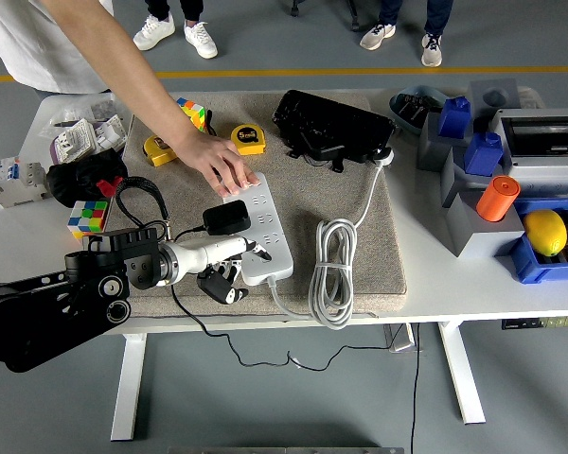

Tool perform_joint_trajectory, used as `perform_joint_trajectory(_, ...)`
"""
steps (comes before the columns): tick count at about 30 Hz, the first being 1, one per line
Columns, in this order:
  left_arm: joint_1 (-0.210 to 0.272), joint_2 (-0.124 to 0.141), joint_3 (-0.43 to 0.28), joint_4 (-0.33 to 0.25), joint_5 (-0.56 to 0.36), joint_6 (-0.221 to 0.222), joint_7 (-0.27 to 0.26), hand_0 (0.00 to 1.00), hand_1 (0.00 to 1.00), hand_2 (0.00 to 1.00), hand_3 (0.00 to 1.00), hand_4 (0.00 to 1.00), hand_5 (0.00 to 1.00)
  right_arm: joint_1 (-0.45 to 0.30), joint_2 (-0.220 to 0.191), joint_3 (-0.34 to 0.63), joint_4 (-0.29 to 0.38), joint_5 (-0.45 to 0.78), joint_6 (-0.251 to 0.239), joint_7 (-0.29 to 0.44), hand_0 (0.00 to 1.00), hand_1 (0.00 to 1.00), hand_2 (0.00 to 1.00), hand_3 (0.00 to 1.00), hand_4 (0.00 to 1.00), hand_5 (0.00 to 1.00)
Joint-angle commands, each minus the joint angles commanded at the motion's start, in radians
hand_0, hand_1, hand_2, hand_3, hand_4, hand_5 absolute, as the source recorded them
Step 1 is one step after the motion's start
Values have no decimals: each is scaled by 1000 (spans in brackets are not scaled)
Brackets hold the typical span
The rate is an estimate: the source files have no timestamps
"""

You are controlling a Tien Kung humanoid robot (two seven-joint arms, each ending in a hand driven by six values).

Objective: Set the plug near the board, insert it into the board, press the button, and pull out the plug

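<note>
Head view: white table on white legs, grey floor with a yellow line across the far side, feet of people standing beyond it. A tan mat covers the table's middle. On the mat lies a white power strip, running near to far, with a black plug seated at its left edge about midway; its black cable loops left over the mat. The strip's white cord lies coiled just right of it. The left hand reaches in from the lower left, black forearm, index finger stretched onto the strip's near part, remaining fingers curled under off the strip's near left corner, holding nothing. Right arm not in view. A person's hand from the far left rests flat with its fingertips on the strip's far end. Far side of the mat: black bag, two yellow tape measures, a colour cube. Left of the mat: second colour cube, black pouch, white breaker. Right side: blue bins with a lemon, orange cylinder, grey blocks.
</note>
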State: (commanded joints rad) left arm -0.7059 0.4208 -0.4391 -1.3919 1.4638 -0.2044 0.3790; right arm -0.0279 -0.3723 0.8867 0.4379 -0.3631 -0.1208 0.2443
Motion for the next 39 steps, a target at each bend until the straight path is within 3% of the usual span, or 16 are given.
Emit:
perform_joint_trajectory(7,-1,-2,3,5,-3,1,-2,36,132,205,846,612,2,-1,2,4,0,0,0,0,701,703,686,580,998,552)
perform_joint_trajectory(17,5,20,-73,-39,-3,3,-11,36,132,205,844,612,2,-4,2,5,0,-1,0,0,700,702,686,581,998,552)
perform_joint_trajectory(25,38,42,-144,-96,-18,20,-38,39,124,201,841,615,2,-2,3,6,-1,-1,0,0,701,703,687,580,998,552)
perform_joint_trajectory(30,75,46,-201,-97,-24,68,-132,39,124,201,841,615,2,-1,2,3,-1,-1,1,0,701,703,687,580,998,552)
perform_joint_trajectory(31,85,47,-213,-94,-28,83,-154,91,116,217,794,842,173,-1,3,1,-1,-1,1,-1,700,702,687,580,998,552)
perform_joint_trajectory(36,130,50,-263,-77,-61,178,-285,91,116,217,794,842,173,-1,3,-3,-1,-1,1,-1,700,702,687,580,998,552)
perform_joint_trajectory(37,140,49,-274,-73,-77,203,-317,168,211,354,799,916,382,-1,3,-4,-1,-1,1,-1,701,703,687,580,998,552)
perform_joint_trajectory(39,156,48,-292,-70,-97,237,-369,168,211,354,799,916,382,-2,3,-7,-1,-1,1,-1,701,703,687,580,998,552)
